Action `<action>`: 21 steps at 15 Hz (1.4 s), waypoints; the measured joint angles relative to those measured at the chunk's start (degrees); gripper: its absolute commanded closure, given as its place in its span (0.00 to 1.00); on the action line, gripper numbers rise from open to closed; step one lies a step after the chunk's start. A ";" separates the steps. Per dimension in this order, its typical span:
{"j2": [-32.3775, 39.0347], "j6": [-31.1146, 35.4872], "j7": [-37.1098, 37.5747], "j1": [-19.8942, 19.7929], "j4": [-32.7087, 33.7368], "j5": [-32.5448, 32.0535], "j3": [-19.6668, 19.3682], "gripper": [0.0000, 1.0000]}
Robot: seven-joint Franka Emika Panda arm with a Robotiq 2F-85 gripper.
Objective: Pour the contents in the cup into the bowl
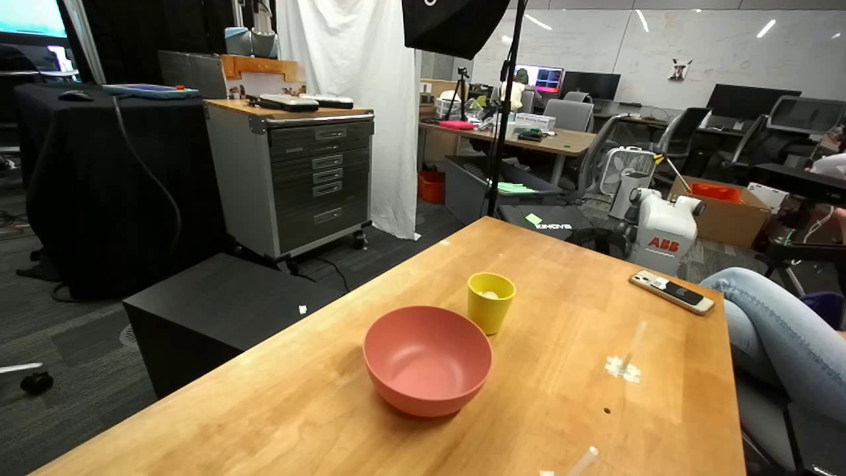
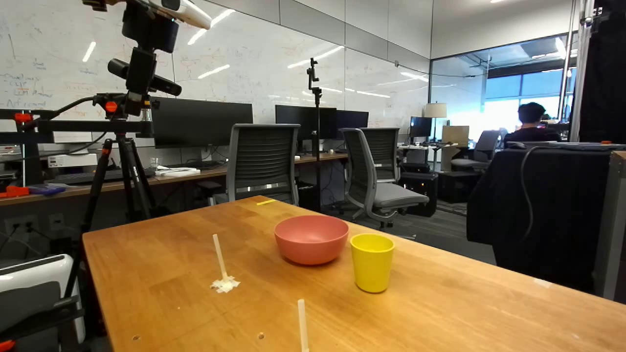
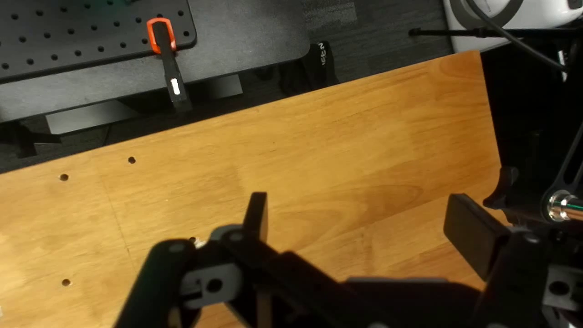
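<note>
Standing on table: 1 yellow cup, beside 1 pink bowl, well apart from pincer. Pincer: spread wide.

Pincer spread wide in wrist view, dark pads well apart, wooden table showing between. Small holes in table toward left. Beyond table's edge, dark grey surface carrying black perforated board; orange-and-black clamp near board's corner, long end pointing toward table. Top right: white casing, black cable passing in front. Shiny metal fitting at right edge.
</note>
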 measured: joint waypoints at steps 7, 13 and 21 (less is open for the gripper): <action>0.00 0.00 0.00 0.00 0.00 0.00 0.00 0.00; 0.26 0.00 0.00 -0.12 -0.19 -0.32 0.00 0.00; 3.30 3.91 -0.07 -5.00 1.00 -4.28 -1.52 0.00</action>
